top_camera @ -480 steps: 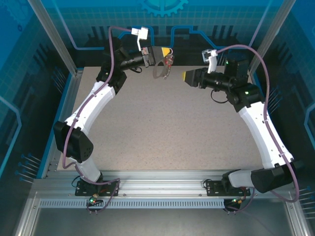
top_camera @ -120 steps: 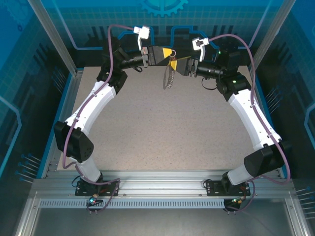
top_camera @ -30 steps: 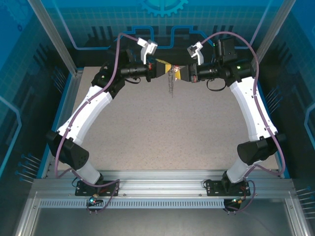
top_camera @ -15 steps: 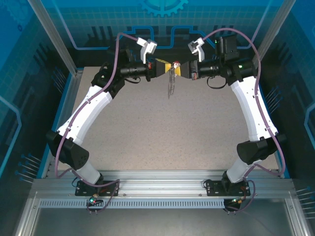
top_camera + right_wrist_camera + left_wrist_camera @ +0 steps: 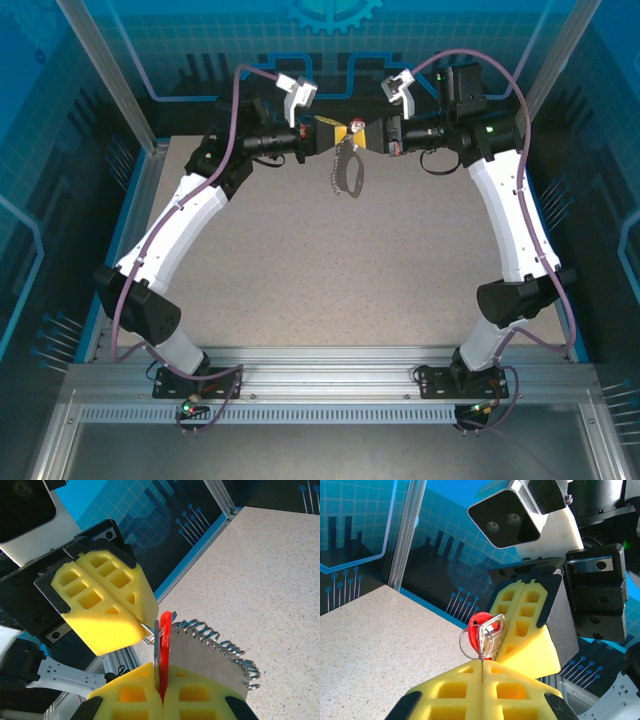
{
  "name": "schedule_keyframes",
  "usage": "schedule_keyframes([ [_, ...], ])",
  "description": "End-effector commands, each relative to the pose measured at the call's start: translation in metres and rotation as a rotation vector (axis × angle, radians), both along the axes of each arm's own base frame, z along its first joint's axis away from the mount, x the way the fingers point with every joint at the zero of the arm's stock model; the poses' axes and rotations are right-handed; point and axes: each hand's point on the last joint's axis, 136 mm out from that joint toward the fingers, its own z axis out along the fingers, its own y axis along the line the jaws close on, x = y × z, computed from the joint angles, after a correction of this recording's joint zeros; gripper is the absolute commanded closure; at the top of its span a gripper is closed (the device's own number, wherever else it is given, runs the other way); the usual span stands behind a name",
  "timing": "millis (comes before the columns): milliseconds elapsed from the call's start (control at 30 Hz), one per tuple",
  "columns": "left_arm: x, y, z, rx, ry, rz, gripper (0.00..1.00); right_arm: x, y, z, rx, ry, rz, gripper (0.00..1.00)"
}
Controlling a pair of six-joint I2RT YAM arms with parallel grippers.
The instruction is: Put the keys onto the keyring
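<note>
Jaws of the left gripper [image 5: 481,670] are closed flat on a thin metal part of the keyring [image 5: 210,660], which shows edge-on at the seam. Jaws of the right gripper [image 5: 161,677] are closed on the key [image 5: 165,630]. Its red head stands upright in the seam and projects past the tips. Both grippers meet tip to tip above the middle of the far edge of the surface [image 5: 300,260]. The keyring hangs below the tips. Its row of silvery rings [image 5: 227,647] lies just beside the key, on the side toward the left gripper.
</note>
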Motion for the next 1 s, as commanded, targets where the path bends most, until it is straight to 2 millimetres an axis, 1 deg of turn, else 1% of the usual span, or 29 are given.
schedule_keyframes([
  [0, -0.008, -0.004, 0.003, -0.018, 0.014, -0.053, 1.00, 0.009, -0.003, 0.002, 0.000, -0.010, -0.015, 1.00],
  [67, -0.006, -0.003, 0.001, -0.019, 0.022, -0.041, 0.89, 0.011, -0.006, -0.003, -0.005, 0.002, -0.021, 1.00],
  [133, -0.004, -0.001, 0.000, -0.020, 0.022, -0.020, 0.70, 0.015, -0.009, -0.010, -0.017, 0.013, -0.032, 1.00],
  [233, -0.001, 0.004, 0.000, -0.031, 0.029, 0.007, 0.55, 0.019, -0.012, -0.024, -0.032, 0.042, -0.039, 1.00],
  [267, 0.001, 0.006, 0.000, -0.034, 0.031, 0.018, 0.53, 0.020, -0.012, -0.028, -0.039, 0.049, -0.041, 1.00],
  [400, 0.008, 0.019, 0.000, -0.059, 0.042, 0.088, 0.45, 0.027, -0.016, -0.049, -0.064, 0.089, -0.057, 1.00],
  [567, 0.018, 0.039, -0.006, -0.063, 0.065, 0.216, 0.42, 0.036, -0.019, -0.075, -0.083, 0.139, -0.074, 1.00],
  [767, 0.023, 0.064, -0.019, -0.045, 0.108, 0.357, 0.40, 0.048, -0.022, -0.108, -0.121, 0.190, -0.103, 1.00],
  [967, 0.022, 0.093, -0.026, -0.049, 0.138, 0.470, 0.38, 0.058, -0.021, -0.133, -0.136, 0.246, -0.121, 1.00],
])
